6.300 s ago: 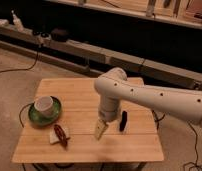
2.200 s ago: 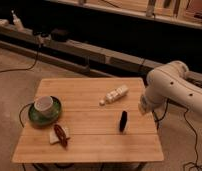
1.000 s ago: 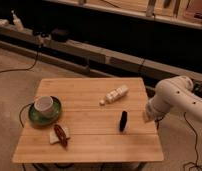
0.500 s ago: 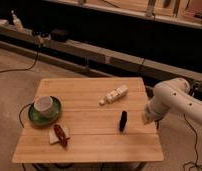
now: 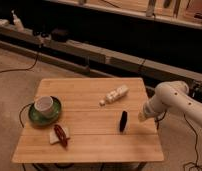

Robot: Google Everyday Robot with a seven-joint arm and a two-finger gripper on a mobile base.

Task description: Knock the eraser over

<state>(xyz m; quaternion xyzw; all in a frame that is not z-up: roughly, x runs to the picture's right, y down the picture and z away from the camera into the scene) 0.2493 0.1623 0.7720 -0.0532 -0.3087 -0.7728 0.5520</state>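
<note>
The eraser (image 5: 123,121) is a small slim dark slab that stands upright on the wooden table (image 5: 89,147), right of centre and near the front. My gripper (image 5: 142,117) is at the end of the white arm (image 5: 169,97). It hangs low at the table's right edge, a short way right of the eraser and apart from it.
A cream-white blocky object (image 5: 115,95) lies behind the eraser. A white cup (image 5: 44,105) sits on a green saucer (image 5: 34,116) at the left. A reddish-brown item with a white piece (image 5: 60,135) lies at the front left. Dark shelving and cables run behind the table.
The arm has swung from over the table's middle to its right edge. The cream block, hidden behind the arm before, is now in view. In the last second the gripper has moved slightly left, toward the eraser. The eraser has not moved.
</note>
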